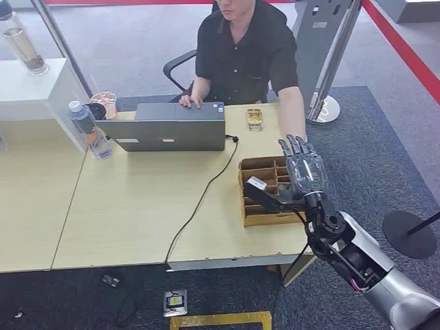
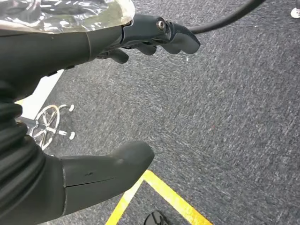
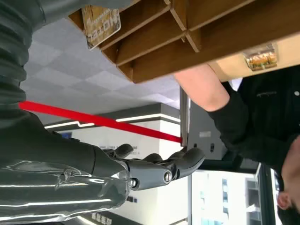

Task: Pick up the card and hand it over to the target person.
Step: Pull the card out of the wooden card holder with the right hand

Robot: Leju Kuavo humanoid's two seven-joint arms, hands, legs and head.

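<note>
Hovering over 1 divided wooden box (image 1: 259,206): right hand (image 1: 303,172), fingers apart.

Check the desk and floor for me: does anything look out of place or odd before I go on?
Mostly tidy. A small silver device and a small dark item lie on the carpet below the desk edge, as if dropped. A black cable trails from the laptop across the desk and over its front edge.
</note>
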